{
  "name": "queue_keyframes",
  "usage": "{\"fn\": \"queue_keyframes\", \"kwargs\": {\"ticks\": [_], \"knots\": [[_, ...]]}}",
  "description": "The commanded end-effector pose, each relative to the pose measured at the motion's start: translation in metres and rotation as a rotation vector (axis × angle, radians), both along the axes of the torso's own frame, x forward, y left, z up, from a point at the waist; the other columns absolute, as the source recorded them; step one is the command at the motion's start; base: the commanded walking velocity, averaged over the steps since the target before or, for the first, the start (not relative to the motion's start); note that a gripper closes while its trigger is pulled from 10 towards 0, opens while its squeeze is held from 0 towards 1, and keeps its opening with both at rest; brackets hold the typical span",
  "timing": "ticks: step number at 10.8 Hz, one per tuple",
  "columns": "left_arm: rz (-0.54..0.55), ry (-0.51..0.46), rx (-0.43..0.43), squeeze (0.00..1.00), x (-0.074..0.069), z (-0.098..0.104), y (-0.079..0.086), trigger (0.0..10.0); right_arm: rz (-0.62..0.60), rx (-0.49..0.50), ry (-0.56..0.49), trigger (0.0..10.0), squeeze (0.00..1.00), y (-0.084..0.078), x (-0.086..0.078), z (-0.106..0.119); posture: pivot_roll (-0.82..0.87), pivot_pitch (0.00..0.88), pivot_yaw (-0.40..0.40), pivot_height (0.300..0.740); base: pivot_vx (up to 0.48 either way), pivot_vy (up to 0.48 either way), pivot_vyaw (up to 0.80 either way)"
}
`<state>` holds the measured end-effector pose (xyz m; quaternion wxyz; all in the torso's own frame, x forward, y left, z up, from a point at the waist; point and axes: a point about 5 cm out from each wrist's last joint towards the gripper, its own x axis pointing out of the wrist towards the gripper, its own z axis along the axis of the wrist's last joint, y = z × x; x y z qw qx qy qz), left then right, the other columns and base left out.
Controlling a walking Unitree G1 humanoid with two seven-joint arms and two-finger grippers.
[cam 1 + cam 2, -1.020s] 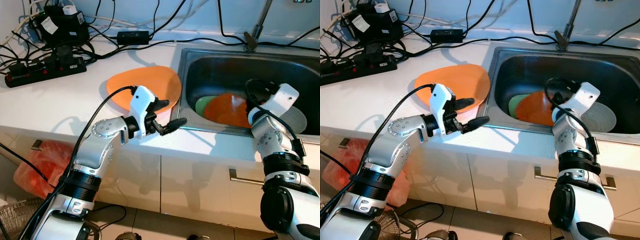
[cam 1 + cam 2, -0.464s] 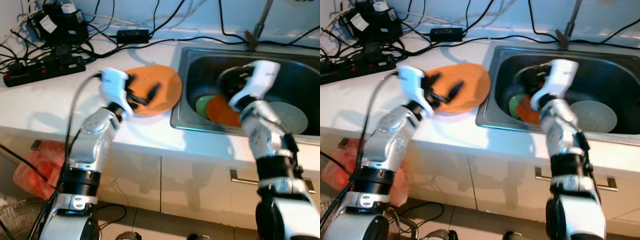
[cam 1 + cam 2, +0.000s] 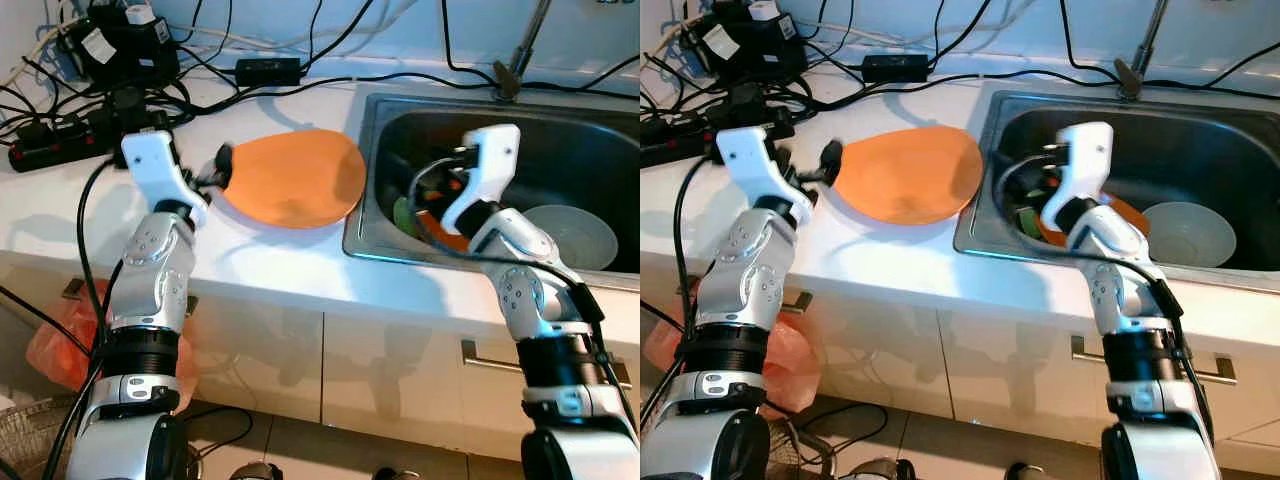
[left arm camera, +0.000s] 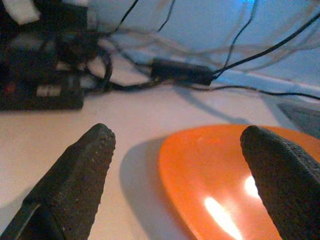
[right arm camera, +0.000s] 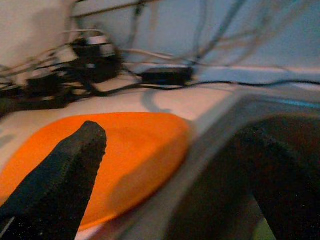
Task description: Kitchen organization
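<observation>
Orange plate: your big orange plate point(image 3: 292, 177) lies flat on the white desk point(image 3: 90, 215), its right edge just beside the sink point(image 3: 372, 215) rim.
Left gripper: left gripper point(image 3: 222, 165) sits at the plate's left edge, arm raised over the desk. Head views give you only the dark fingertips against the rim.
Left wrist view: here you get what the head views lack. Both black fingers point(image 4: 75, 175) are spread wide, the plate's edge point(image 4: 220, 180) lies between them, nothing is gripped. Power strip point(image 4: 40, 92) and adapter point(image 4: 180, 72) lie behind on the desk.
Right gripper: right gripper point(image 3: 1035, 190) hangs over the left part of the sink basin.
Right wrist view: blurred; fingers point(image 5: 60, 175) stand wide apart and hold nothing. You see the orange plate beyond one finger, the sink wall by the other.
Sink contents: head views show you a second orange dish point(image 3: 455, 235) and a green one point(image 3: 404, 217) low in the basin, partly hidden behind the right arm, plus a pale bowl point(image 3: 567, 233) further right.
Faucet: stem point(image 3: 522, 50) rises at the back of the sink.
</observation>
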<state>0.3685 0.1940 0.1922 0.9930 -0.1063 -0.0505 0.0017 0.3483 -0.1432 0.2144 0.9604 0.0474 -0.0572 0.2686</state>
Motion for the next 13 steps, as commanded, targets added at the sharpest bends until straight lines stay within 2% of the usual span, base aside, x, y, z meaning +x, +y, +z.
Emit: {"fn": "queue_keyframes", "kwargs": {"ticks": [1, 2, 3, 6, 7, 8, 9, 10, 11, 12, 13], "knots": [[0.021, 0.048, -0.072, 0.0, 0.006, -0.002, 0.003, 10.0, 0.106, -0.028, -0.016, 10.0, 0.0, 0.01, -0.01, 0.004, 0.02, 0.08, 0.033, 0.74, 0.0, 0.0, 0.0], [0.012, 0.072, -0.112, 0.0, 0.008, -0.004, 0.003, 10.0, 0.147, -0.042, -0.024, 10.0, 0.0, 0.014, -0.014, 0.005, 0.02, 0.08, 0.033, 0.74, 0.0, 0.0, 0.0], [-0.036, 0.13, -0.222, 0.0, 0.013, -0.01, -0.003, 10.0, 0.192, -0.059, -0.034, 10.0, 0.0, 0.018, -0.02, 0.008, 0.02, 0.078, 0.034, 0.74, 0.0, 0.0, 0.0], [-0.123, 0.228, -0.354, 0.0, 0.018, -0.017, -0.016, 10.0, 0.208, -0.073, -0.034, 10.0, 0.0, 0.019, -0.026, 0.01, 0.01, 0.081, 0.04, 0.74, 0.0, 0.0, 0.0], [-0.182, 0.294, -0.39, 0.0, 0.018, -0.023, -0.025, 10.0, 0.21, -0.084, -0.032, 10.0, 0.0, 0.02, -0.027, 0.009, 0.01, 0.084, 0.042, 0.74, 0.0, 0.0, 0.0], [-0.213, 0.313, -0.441, 0.0, 0.017, -0.024, -0.031, 10.0, 0.209, -0.087, -0.032, 10.0, 0.0, 0.02, -0.027, 0.009, 0.01, 0.085, 0.042, 0.74, 0.0, 0.0, 0.0], [-0.245, 0.351, -0.555, 0.0, 0.015, -0.026, -0.039, 10.0, 0.203, -0.09, -0.031, 10.0, 0.0, 0.019, -0.027, 0.009, 0.01, 0.088, 0.043, 0.74, 0.0, 0.0, 0.0], [-0.237, 0.367, -0.589, 0.0, 0.015, -0.028, -0.039, 10.0, 0.201, -0.091, -0.031, 10.0, 0.0, 0.019, -0.028, 0.009, 0.01, 0.089, 0.043, 0.74, 0.0, 0.0, 0.0], [-0.227, 0.389, -0.68, 0.0, 0.014, -0.031, -0.039, 10.0, 0.198, -0.093, -0.029, 10.0, 0.0, 0.019, -0.028, 0.009, 0.01, 0.091, 0.042, 0.74, 0.0, 0.0, 0.0], [-0.214, 0.394, -0.73, 0.0, 0.014, -0.032, -0.037, 6.2, 0.194, -0.096, -0.027, 10.0, 0.0, 0.019, -0.028, 0.008, 0.01, 0.091, 0.042, 0.74, 0.0, 0.0, 0.0], [-0.213, 0.388, -0.793, 0.0, 0.014, -0.032, -0.037, 0.0, 0.186, -0.1, -0.026, 10.0, 0.0, 0.018, -0.027, 0.007, 0.01, 0.09, 0.044, 0.74, 0.0, 0.0, 0.0]]}}
